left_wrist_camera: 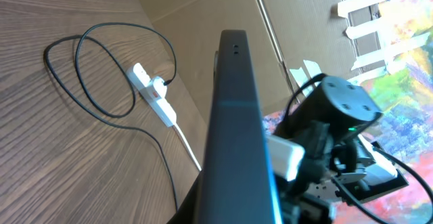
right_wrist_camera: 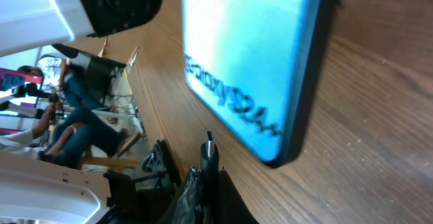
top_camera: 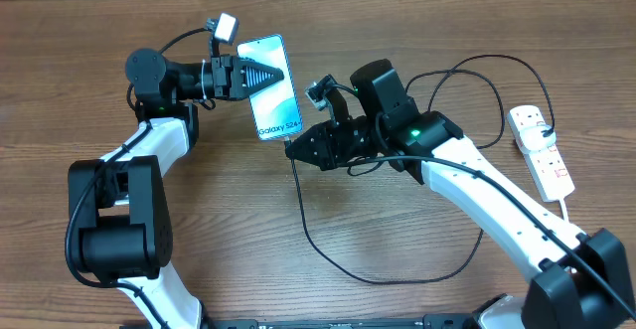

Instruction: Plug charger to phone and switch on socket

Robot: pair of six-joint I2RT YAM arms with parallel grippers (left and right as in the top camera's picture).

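Plug-in step in hand. Left gripper (top_camera: 256, 77) clamps the phone (top_camera: 278, 108), upper centre of overhead view. Right gripper (top_camera: 296, 148) pinches the charger (right_wrist_camera: 210, 162) plug just below the phone's lower edge, not inserted. Next: align tip with port, push. Socket (top_camera: 542, 150) lies at the right edge.

Robotics lab or workroom, wood-grain tabletop (top_camera: 298, 11) carrying two white-and-black robot arms (top_camera: 497, 190), taped cardboard panels (left_wrist_camera: 203, 21) beyond the tabletop, seated person in jeans (right_wrist_camera: 81, 119) past its edge
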